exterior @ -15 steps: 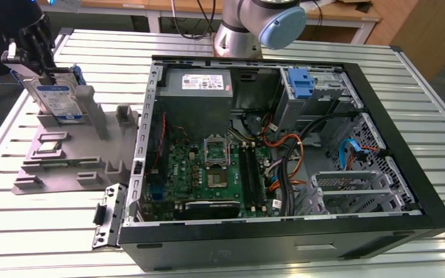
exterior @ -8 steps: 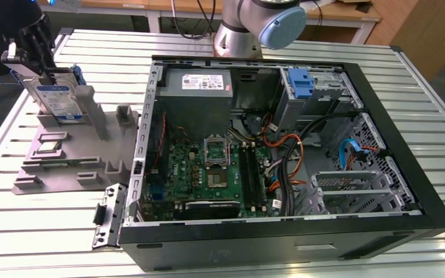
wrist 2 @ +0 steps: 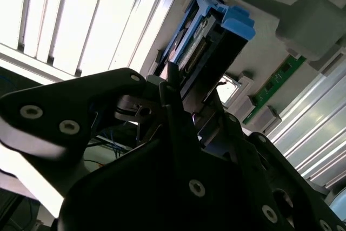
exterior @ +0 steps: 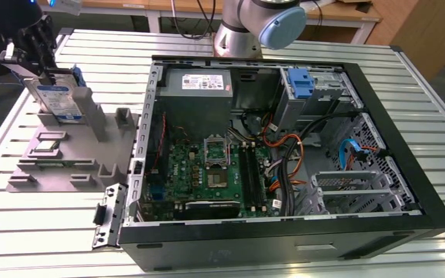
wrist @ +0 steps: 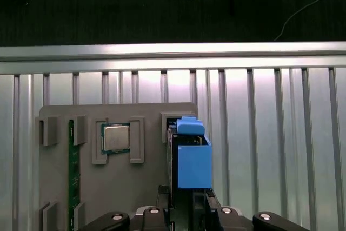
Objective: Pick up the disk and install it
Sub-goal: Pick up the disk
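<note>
The disk (exterior: 58, 102), a silver drive with a white-and-blue label in a blue carrier frame, stands on edge at the back of the grey fixture plate (exterior: 60, 165), at the exterior view's left. My black gripper (exterior: 39, 69) comes down on its upper end and appears shut on it. In the first wrist view the disk's blue carrier (wrist: 193, 160) runs between the gripper (wrist: 186, 201) fingers. In the second wrist view the disk's blue end (wrist 2: 230, 22) sticks out past the gripper (wrist 2: 175, 93).
The open computer case (exterior: 431, 214) lies to the exterior view's right, with a grey power supply (exterior: 199, 84), a blue bracket (exterior: 301, 84) in the back bay and a metal drive cage (exterior: 354, 188). A processor chip (wrist: 115, 137) and memory stick (wrist: 71, 171) rest on the fixture.
</note>
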Robot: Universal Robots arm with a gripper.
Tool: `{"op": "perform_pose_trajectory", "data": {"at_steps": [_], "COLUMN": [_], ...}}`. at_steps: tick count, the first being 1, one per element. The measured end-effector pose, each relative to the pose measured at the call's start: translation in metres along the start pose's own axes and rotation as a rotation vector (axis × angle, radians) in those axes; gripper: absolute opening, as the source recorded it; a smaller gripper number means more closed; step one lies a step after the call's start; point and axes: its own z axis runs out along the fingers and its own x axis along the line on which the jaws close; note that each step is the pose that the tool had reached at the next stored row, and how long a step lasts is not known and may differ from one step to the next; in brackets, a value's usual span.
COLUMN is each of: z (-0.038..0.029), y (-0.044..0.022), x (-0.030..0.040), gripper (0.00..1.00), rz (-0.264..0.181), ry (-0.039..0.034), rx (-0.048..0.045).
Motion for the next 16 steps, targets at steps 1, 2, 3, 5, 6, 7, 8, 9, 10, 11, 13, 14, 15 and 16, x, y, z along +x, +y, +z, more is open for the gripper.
{"op": "perform_pose_trajectory", "data": {"at_steps": [1,2,3,5,6,7,8,9,10,11,13,14,15,16], "z": [0.0001,0.0002,0.0003,0.0004,0.0003,0.0004,0.0004,0.0004,0.0004,0.0005,0.0005,0.0005,0.0004,0.0004], "y": [0.0000,0.0000,0.0000,0.0000,0.0000,0.0000,0.0000,0.0000,0.0000,-0.0003,-0.0004,-0.0004,-0.0004,-0.0004], "x": [0.0000,0.0000,0.0000,0.0000,0.0000,0.0000,0.0000,0.0000,0.0000,0.0000,0.0000,0.0000,0.0000,0.0000], "gripper": [0.35,0.35,0.35,0.35,0.35,0.35,0.35,0.35,0.35,0.35,0.35,0.35,0.35,0.35], "rz": [-0.001,-0.003,-0.006,-0.009,-0.009,-0.009,-0.009,-0.009,-0.009,-0.011,-0.018,-0.018,-0.018,-0.018], "ry": [0.0000,0.0001,0.0002,0.0003,0.0004,0.0003,0.0003,0.0003,0.0003,0.0003,0.0005,0.0006,0.0006,0.0006], "rx": [-0.0001,-0.0002,-0.0003,-0.0004,-0.0005,-0.0004,-0.0004,-0.0004,-0.0004,-0.0004,-0.0006,-0.0006,-0.0007,-0.0007]}}
